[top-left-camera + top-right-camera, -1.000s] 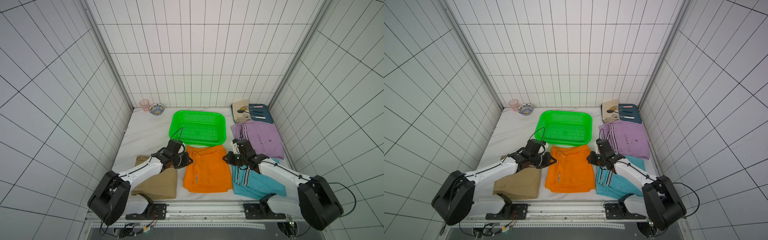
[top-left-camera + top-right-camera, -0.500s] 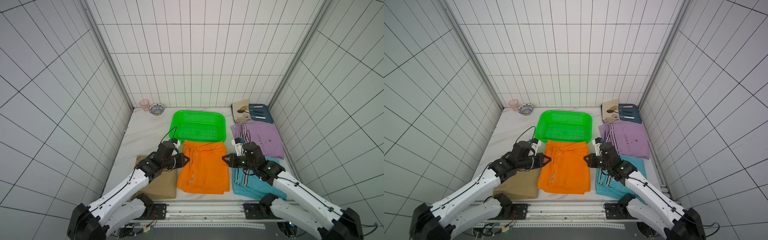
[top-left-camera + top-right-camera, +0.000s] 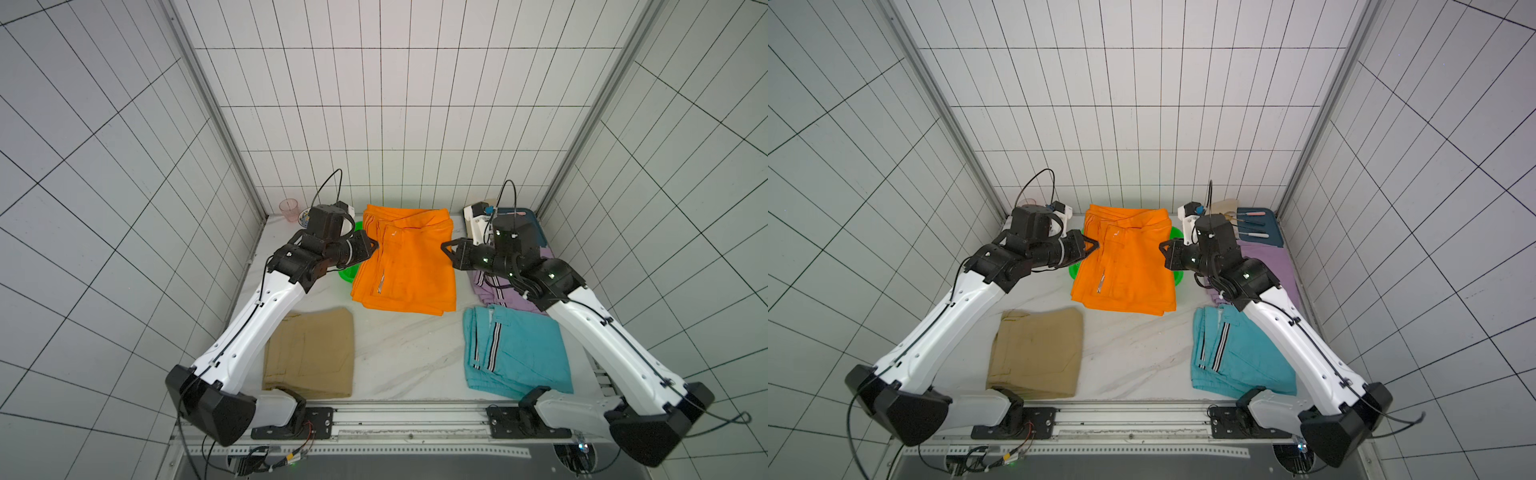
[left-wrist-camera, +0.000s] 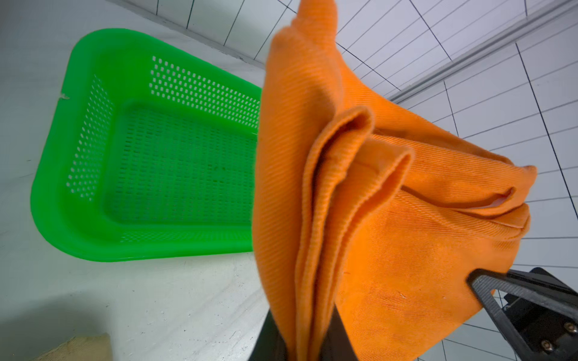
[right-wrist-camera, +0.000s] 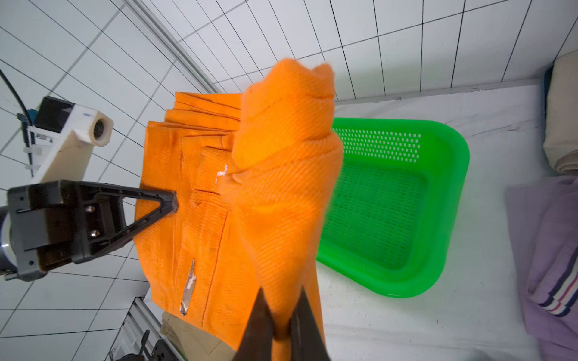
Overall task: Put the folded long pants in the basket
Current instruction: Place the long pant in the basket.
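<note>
The orange folded pants (image 3: pixel 405 266) (image 3: pixel 1125 266) hang in the air between both arms, above the green basket (image 4: pixel 93 187) (image 5: pixel 450 187). My left gripper (image 3: pixel 376 245) (image 4: pixel 305 318) is shut on their left edge. My right gripper (image 3: pixel 444 246) (image 5: pixel 281 290) is shut on their right edge. In both top views the cloth hides most of the basket (image 3: pixel 348 273) (image 3: pixel 1073 272). The khaki pants (image 3: pixel 309 353) lie front left on the table. The light blue pants (image 3: pixel 515 353) lie front right. The lilac pants (image 3: pixel 1266 257) lie behind them, partly under my right arm.
A dark blue tray (image 3: pixel 1262 228) with cutlery and a cream cloth (image 3: pixel 1223 206) sit in the back right corner. A pink cup (image 3: pixel 289 208) stands back left. Tiled walls close three sides, and a metal rail (image 3: pixel 415 415) runs along the front.
Both arms have lifted the orange pants off the table and carried them up and back, over the basket. The other pants have not moved.
</note>
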Robot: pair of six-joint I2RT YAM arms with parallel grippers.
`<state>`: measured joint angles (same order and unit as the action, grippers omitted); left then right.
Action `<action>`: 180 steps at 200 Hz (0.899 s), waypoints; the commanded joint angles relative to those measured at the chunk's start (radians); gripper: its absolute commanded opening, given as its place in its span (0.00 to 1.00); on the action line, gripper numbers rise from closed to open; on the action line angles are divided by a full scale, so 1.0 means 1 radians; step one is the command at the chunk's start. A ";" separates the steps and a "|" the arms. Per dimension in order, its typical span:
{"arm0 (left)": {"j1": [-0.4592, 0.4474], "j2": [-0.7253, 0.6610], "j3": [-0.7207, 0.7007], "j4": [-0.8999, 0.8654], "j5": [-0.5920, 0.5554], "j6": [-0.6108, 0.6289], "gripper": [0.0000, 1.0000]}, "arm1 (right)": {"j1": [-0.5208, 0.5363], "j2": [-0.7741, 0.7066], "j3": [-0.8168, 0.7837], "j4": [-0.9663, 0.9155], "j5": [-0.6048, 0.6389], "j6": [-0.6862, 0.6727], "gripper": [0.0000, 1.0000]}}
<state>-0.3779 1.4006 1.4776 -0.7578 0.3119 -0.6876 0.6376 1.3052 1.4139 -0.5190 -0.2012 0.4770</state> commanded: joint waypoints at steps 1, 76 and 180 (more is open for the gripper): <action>0.089 0.121 0.062 0.078 0.124 -0.006 0.00 | -0.043 0.113 0.071 0.033 -0.023 -0.054 0.00; 0.158 0.554 0.403 -0.025 0.127 0.085 0.00 | -0.153 0.538 0.299 0.087 -0.064 -0.139 0.00; 0.207 0.786 0.510 -0.010 0.264 0.044 0.00 | -0.191 0.733 0.354 0.036 -0.016 -0.100 0.00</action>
<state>-0.1680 2.1548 1.9076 -0.7952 0.5400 -0.6395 0.4557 2.0350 1.7504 -0.4538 -0.2554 0.3450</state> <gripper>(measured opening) 0.137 0.091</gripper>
